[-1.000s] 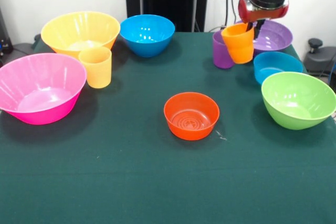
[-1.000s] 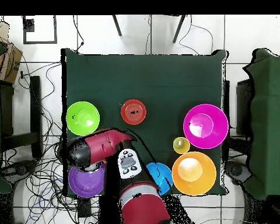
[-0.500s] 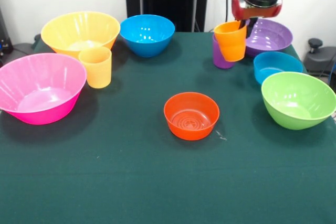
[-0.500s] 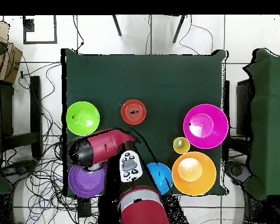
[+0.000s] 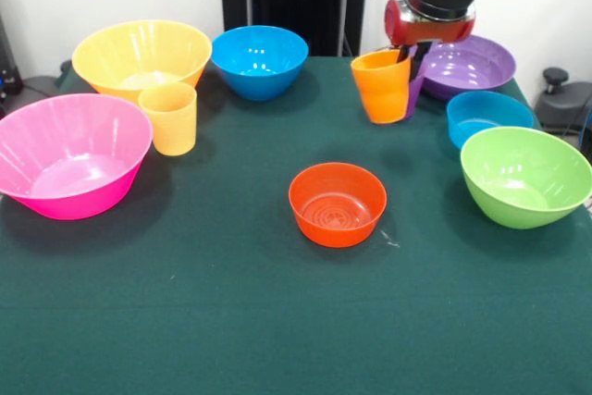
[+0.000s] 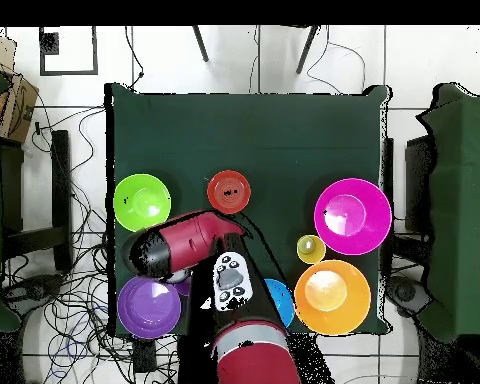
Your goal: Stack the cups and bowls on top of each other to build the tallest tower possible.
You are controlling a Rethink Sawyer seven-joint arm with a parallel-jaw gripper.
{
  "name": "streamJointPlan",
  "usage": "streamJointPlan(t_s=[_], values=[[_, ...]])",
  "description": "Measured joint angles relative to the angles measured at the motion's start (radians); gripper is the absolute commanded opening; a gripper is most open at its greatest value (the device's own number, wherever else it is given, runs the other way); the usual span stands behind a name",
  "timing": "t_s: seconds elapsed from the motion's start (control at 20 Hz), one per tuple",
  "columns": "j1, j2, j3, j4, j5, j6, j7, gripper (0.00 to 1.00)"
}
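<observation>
My gripper (image 5: 408,58) is shut on the rim of the orange cup (image 5: 381,88) and holds it tilted just above the table, at the back right in the front view. The purple cup (image 5: 416,92) shows as a sliver behind it. The small red-orange bowl (image 5: 338,203) stands empty at the table's middle, to the near left of the held cup; it also shows in the overhead view (image 6: 229,191). The yellow-orange cup (image 5: 173,117) stands at the left. In the overhead view the red arm (image 6: 184,245) hides the gripper and the held cup.
The big pink bowl (image 5: 69,154), the big yellow bowl (image 5: 141,57) and the medium blue bowl (image 5: 260,60) stand at the left and back. The wide purple bowl (image 5: 467,64), the small blue bowl (image 5: 488,116) and the lime green bowl (image 5: 525,176) stand at the right.
The gripper has carried the orange cup to the left in the front view, away from the wide purple bowl and across the front of the purple cup. The bowls have not moved.
</observation>
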Motion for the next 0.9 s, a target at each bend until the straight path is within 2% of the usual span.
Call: streamJointPlan(t_s=[0.65,0.9], values=[[-0.022,0.000,0.012,-0.070,-0.058,0.000,0.000,0.00],[-0.035,0.000,0.023,-0.085,-0.058,0.000,0.000,0.00]])
